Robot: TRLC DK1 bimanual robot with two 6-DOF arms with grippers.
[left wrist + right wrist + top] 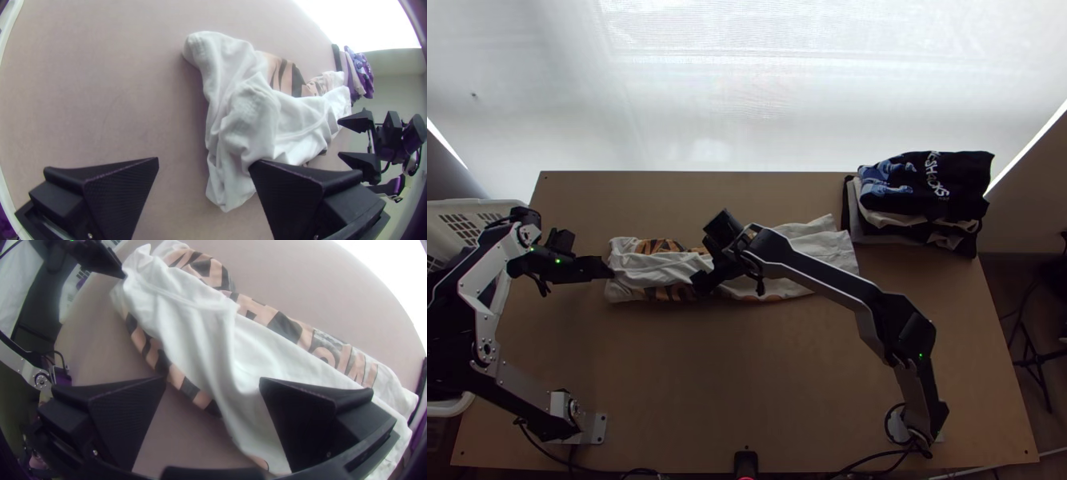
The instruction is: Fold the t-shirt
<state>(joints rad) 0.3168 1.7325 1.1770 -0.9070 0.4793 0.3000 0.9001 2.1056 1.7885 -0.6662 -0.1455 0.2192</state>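
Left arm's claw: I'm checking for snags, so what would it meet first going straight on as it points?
Most likely the bunched white end of the t-shirt, right by the tips of the left claw. Its height is hard to judge, so it might touch the table first.

Folded garments sit in a stack (907, 228) at two o'clock on the light wooden bench (667, 376), topped by a black piece with white lettering and a blue graphic, paler layers beneath. A bright white screen (763, 104) spans twelve o'clock beyond the far edge. A white slotted basket (455, 206) stands between nine and ten, a black tripod (1039, 362) just past three, and a small black device (745, 462) at six.
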